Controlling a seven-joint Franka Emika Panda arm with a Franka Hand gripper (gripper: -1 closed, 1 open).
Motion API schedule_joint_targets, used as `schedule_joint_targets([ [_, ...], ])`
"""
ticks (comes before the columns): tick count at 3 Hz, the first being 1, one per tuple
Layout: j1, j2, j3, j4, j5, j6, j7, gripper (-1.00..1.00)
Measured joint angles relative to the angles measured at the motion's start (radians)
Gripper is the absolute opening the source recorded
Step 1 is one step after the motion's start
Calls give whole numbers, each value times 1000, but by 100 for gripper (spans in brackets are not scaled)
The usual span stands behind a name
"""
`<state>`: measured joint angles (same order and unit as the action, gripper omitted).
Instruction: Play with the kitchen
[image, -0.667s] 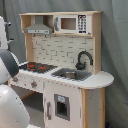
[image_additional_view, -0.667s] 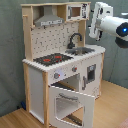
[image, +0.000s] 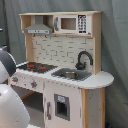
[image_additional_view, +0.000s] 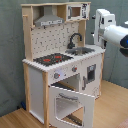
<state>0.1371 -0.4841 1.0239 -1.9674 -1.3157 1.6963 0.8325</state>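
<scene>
So the tall white and light-wood toy kitchen (image_additional_view: 60, 65) fills mid-frame in both exterior views, oven door (image_additional_view: 72, 102) hanging open. In the second exterior view the white robot arm (image_additional_view: 112, 32) sits at its 2 o'clock, beside the sink end. Can't tell the pincer's state. No readable labels anywhere.

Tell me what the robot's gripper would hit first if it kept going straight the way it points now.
The gripper itself is visible. In the second exterior view, the white arm sits beside the white and light-wood toy kitchen's upper side panel; heading toward the second exterior view's left, it would probably meet the kitchen's upper front first, though depth is unclear.
</scene>
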Motion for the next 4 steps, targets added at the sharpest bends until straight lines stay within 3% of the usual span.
schedule_joint_targets([
  [2, -78, 26, 171, -91, 0, -4, -55, 100],
  [4, -197, 26, 323, -104, 0, -5, -171, 100],
])
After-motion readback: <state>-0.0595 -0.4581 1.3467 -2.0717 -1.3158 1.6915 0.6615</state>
